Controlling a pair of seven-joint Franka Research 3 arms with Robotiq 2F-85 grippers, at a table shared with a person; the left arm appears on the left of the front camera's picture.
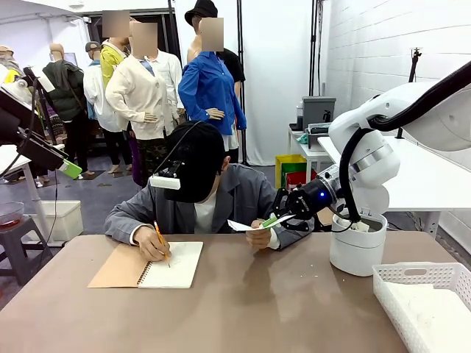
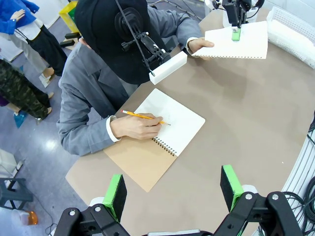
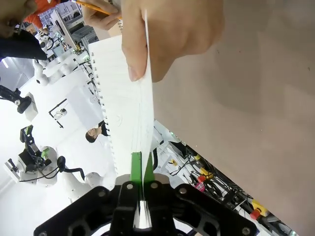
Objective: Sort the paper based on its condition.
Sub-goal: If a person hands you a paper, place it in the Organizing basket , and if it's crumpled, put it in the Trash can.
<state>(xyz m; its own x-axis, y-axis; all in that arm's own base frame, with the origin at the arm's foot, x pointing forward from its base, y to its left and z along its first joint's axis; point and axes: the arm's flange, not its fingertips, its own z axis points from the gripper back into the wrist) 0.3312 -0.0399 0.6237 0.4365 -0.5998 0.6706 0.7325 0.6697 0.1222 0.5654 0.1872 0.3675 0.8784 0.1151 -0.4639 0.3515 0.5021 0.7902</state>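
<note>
You have a table with a smooth, matt brown top that carries a faint sheen. The paper sheet is thin, white and matt, uncreased and faintly ruled. The notebook has a matt tan card cover, a white ruled page and wire spiral binding. The pencil is coated in glossy orange paint. The basket is white plastic lattice, slightly glossy. The tub is smooth, white and satin. The right gripper and left gripper have matt black bodies and dull green, rubbery-looking pads. The right arm has a glossy white shell. The person's jacket is matt grey cloth.
</note>
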